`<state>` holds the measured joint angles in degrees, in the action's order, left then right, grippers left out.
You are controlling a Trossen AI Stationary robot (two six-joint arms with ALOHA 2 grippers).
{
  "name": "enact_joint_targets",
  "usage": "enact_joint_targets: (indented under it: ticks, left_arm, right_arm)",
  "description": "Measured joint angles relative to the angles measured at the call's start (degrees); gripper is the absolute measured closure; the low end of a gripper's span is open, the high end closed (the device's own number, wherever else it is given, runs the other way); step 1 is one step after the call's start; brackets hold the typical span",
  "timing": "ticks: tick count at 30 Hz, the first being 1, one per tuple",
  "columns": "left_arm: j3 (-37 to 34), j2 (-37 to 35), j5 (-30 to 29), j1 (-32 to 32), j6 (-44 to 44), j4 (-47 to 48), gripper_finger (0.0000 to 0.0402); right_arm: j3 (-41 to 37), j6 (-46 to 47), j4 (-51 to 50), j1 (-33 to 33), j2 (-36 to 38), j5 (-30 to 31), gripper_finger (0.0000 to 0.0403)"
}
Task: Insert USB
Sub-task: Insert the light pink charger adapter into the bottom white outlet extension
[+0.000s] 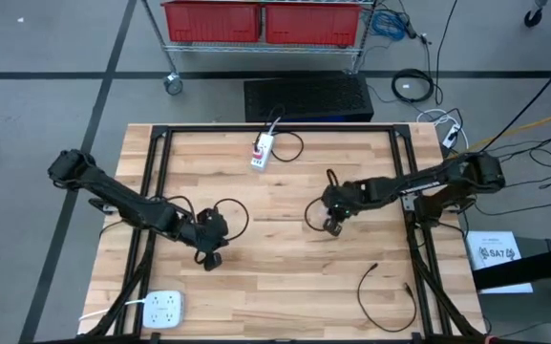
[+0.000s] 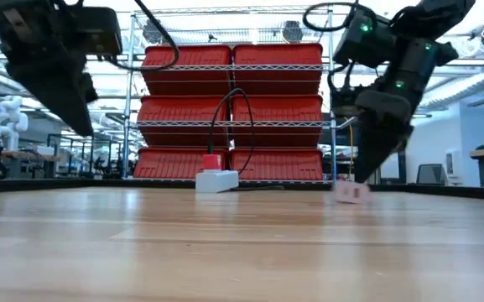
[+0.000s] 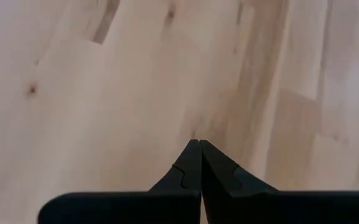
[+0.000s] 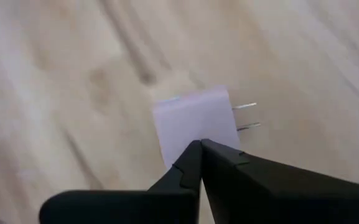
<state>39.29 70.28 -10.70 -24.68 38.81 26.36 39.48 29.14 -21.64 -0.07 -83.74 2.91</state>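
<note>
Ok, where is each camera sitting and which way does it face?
High: above the table, facing straight down; shows both arms, left hand, right hand.
Low: at table-top height, facing level across toward red bins; both arms hang in from above.
Left wrist: on left arm, facing bare wood past its shut fingers.
Right wrist: on right arm, facing a white plug past its shut fingers.
Shared: low and right wrist both show the plug.

Two dark jointed arms, left arm (image 1: pixel 122 199) and right arm (image 1: pixel 418 183), carry looping black cables; their fingers (image 3: pixel 195 174) are black, tapering, notched wedges.
</note>
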Motion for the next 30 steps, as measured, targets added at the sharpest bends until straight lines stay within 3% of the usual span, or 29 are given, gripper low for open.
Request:
enact_joint_targets:
  ticks: [6, 13, 23, 30]
  left_arm:
    - [7.68, -0.02, 2.9, -2.86, 0.17, 9.91, 0.0401]
    - [9.68, 0.13, 9.56, -8.31, 6.28, 10.78, 0.0401]
    - [9.68, 4.57, 11.61, -20.55, 16.24, 10.68, 0.0401]
    - [12.78, 11.33, 17.85, -27.33, 19.95, 11.33, 0.0401]
  right_arm:
    - [2.96, -5.17, 2.72, 2.79, 1.01, 0.43, 0.0403]
    - [6.08, -5.02, 3.36, 3.36, 4.8, 0.78, 0.0403]
    - [5.86, -4.04, 14.39, 9.6, -4.83, -1.79, 0.0403]
    - [6.54, 1.83, 16.67, 16.17, -5.31, 3.54, 0.0403]
